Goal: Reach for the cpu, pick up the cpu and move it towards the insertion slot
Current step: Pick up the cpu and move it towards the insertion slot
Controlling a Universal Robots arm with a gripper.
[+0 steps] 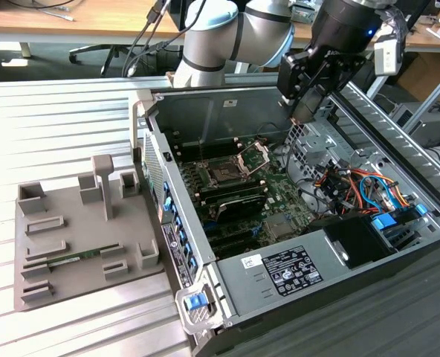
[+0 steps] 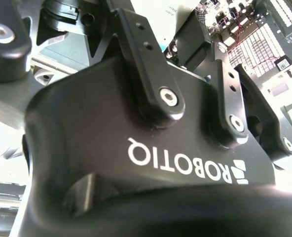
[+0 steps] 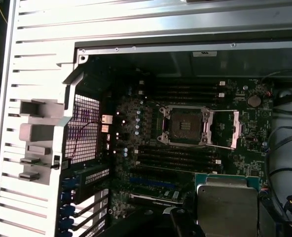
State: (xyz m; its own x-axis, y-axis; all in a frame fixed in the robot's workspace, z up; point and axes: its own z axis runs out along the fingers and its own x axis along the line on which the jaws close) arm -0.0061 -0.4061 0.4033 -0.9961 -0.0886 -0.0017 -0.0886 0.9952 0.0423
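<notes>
Riding close beneath the gripper [image 1: 303, 111] in the first wrist view, the cpu [image 3: 227, 202] appears to be held by its edges, though whether the fingers are clamped on it I cannot tell. It is a thin, stiff, light chip with a smooth metal top, likely slippery and fragile underneath, so a hold on two opposite edges, kept level, suits it best. Farther ahead and below, the insertion slot [image 3: 184, 126] lies on the green board with its metal frame swung open.
</notes>
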